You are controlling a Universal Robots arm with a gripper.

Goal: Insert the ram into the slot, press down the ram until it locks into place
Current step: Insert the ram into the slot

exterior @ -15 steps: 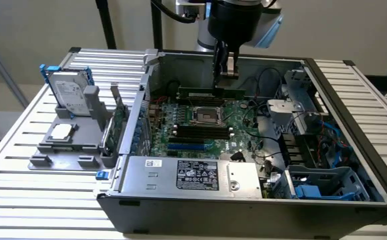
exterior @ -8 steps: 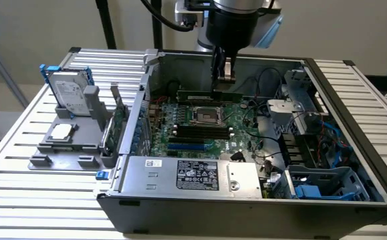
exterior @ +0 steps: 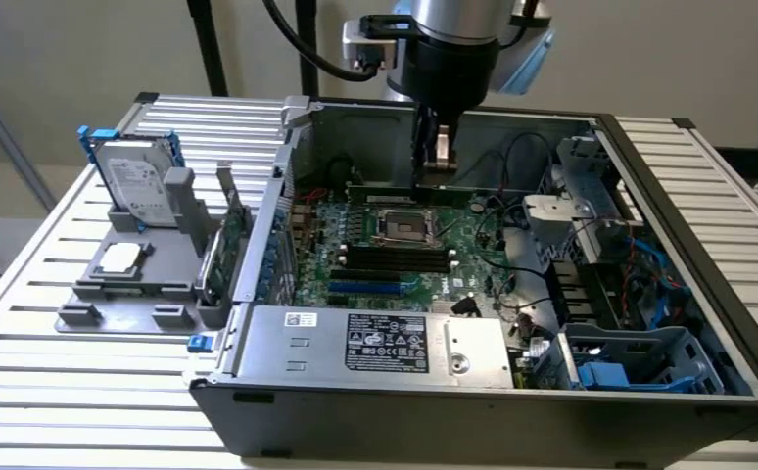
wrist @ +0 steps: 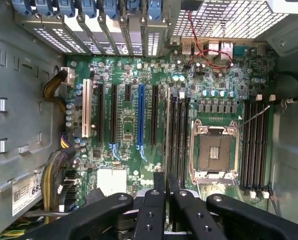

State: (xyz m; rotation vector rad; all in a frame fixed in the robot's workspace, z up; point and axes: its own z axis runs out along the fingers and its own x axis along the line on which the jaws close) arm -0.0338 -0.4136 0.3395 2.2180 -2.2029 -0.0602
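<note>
My gripper [exterior: 434, 168] reaches down into the open computer case and is shut on the ram [exterior: 484, 188], a thin green stick held level and edge-up above the motherboard [exterior: 340, 279]. In the wrist view the ram [wrist: 167, 125] runs as a pale thin line out from between the black fingertips [wrist: 160, 184], lying parallel to the long black slots [wrist: 179, 140] beside the CPU socket [wrist: 214, 150]. It hangs above them and is not seated. A second bank of black slots [wrist: 254, 145] lies on the socket's other side. In the exterior view, black slots [exterior: 393, 258] show in front of the socket.
A blue slot [wrist: 140, 115] and expansion slots lie farther from the socket. The power supply [exterior: 379, 343] fills the case front, with a drive cage [exterior: 628, 357] and cables at the exterior view's right. A hard drive [exterior: 137, 186] stands on a grey holder outside the case.
</note>
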